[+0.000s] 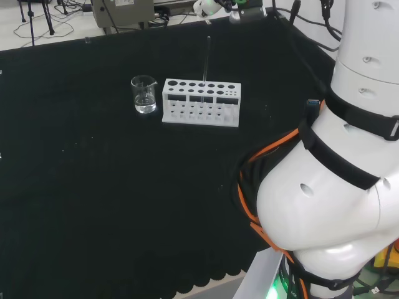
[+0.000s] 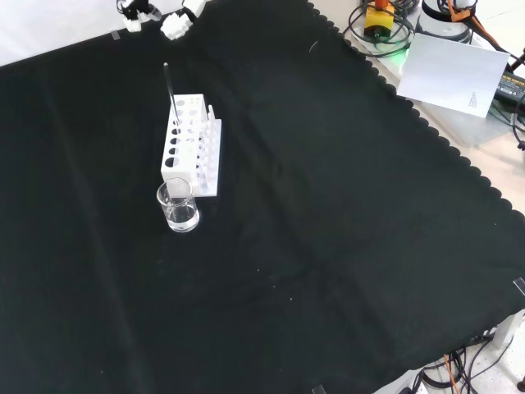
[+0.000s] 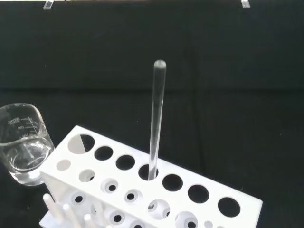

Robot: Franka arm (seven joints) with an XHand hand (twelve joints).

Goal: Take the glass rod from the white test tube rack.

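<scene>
Rod: clear glass rod (image 3: 156, 121) standing upright in a top-row hole of the rack, upper centre of the head view
Rack: white plastic test tube rack (image 1: 201, 103) with rows of round holes, on the black-cloth bench (image 1: 93, 199)
Beaker: small clear glass beaker (image 2: 178, 206), just beside the rack's end, apart from it
Fingers: cannot tell whether wide or narrow
Arm: white arm links (image 1: 336, 187), right of the head view
</scene>
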